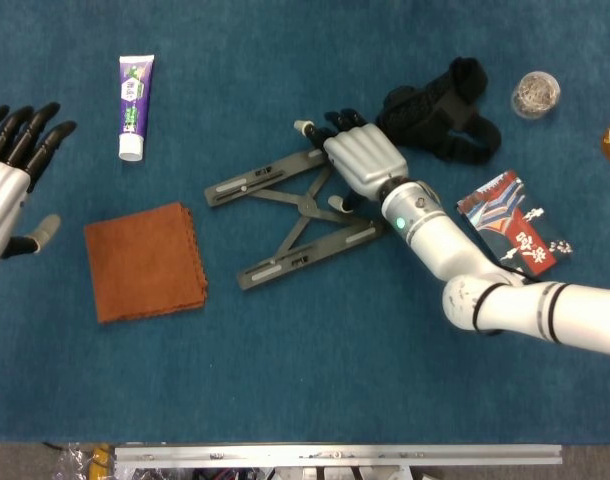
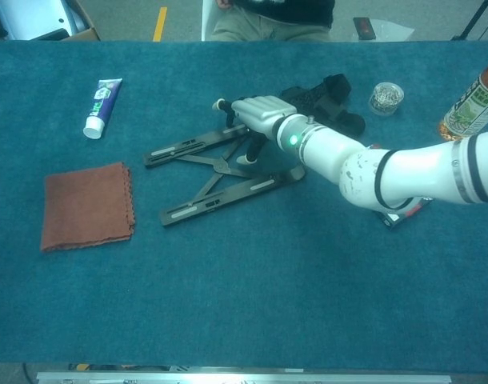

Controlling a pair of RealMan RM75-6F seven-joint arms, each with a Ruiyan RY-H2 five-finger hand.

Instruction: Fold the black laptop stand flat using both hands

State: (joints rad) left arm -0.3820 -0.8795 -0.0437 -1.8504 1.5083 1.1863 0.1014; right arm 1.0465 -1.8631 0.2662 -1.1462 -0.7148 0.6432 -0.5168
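Head view shows my right hand (image 1: 363,163) lying palm-down over the far right end of the laptop stand (image 1: 285,218), with its fingers curled over the upper rail and the thumb tucked under near the centre hinge. I judge this as a grip on the rail, though the palm hides the actual contact points. Chest view confirms the same placement: right hand (image 2: 258,114) sits on top of the stand (image 2: 216,176), dark fingertips reaching past the rail.

Stand status: it lies on the blue counter (image 1: 315,370) directly under and to the left of my right hand. Both long rails are spread apart, roughly parallel, joined by crossed links in the middle. It is low to the counter but not collapsed; the rails have not been brought together. I assess the fold as begun at most, not completed.

Left hand (image 1: 10,180) is well apart from the stand, at the frame's left edge, fingers spread and holding nothing. It does not appear in the chest view.

Remaining work, by my estimate:
1. Bring the left hand to the free ends of the rails.
2. Steady one rail and press the other toward it until the links close.
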